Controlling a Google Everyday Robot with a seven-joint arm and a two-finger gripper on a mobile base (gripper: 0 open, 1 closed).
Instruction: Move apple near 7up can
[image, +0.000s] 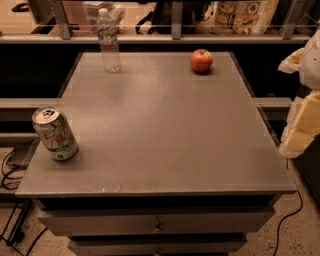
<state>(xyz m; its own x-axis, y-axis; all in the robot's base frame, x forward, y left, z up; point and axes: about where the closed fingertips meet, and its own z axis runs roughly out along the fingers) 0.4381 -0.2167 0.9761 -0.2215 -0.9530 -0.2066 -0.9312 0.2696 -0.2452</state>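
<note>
One gripper (301, 122) shows at the right edge of our view, pale white and yellowish. It hangs beside the table's right side, off the top. We cannot tell how far open it is, but it grips nothing. Nearest to it on the table (165, 130) is the apple (201, 60), which sits on the far right part of the grey top, stem up, touching nothing. The bottle (109, 42) stands upright near the far left corner, well apart from the apple. The can (55, 134) stands on its base near the front left edge, its pull-tab top in our sight, well apart from both apple and bottle. Below the top we see a drawer (157, 223) with a small knob, and cables (10, 172) lie on the floor at the left.
</note>
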